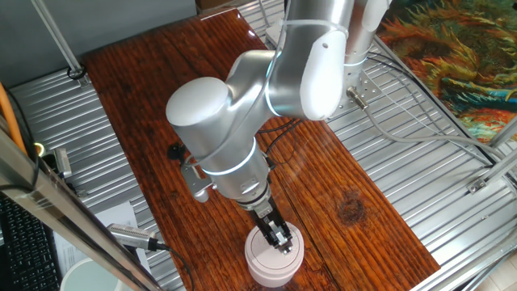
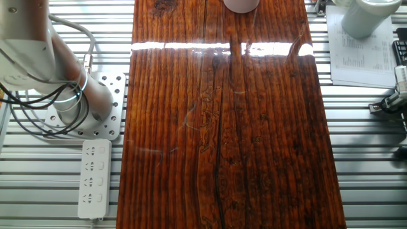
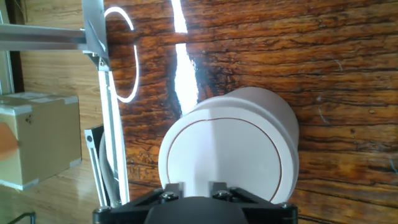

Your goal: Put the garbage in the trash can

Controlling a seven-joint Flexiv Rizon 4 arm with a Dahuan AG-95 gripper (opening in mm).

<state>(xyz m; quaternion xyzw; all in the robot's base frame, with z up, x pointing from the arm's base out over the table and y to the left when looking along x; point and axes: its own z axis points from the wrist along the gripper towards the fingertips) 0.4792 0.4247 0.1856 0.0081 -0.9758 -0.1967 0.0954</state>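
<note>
While the arm (image 1: 242,121) bends low over the wooden table (image 1: 347,202), its gripper (image 1: 280,239) hangs directly above the trash can (image 1: 275,259) — fingertips just over the flat white swing lid (image 3: 224,158). From the hand camera, the can sits right below and ahead of the fingers. The fingers are partly open, and the garbage shows in no view — only the can's edge (image 2: 241,5) appears in the other fixed view.

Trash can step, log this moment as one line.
gripper: over trash can lid | jaw state: partly open | garbage: not visible | table: wooden
</note>
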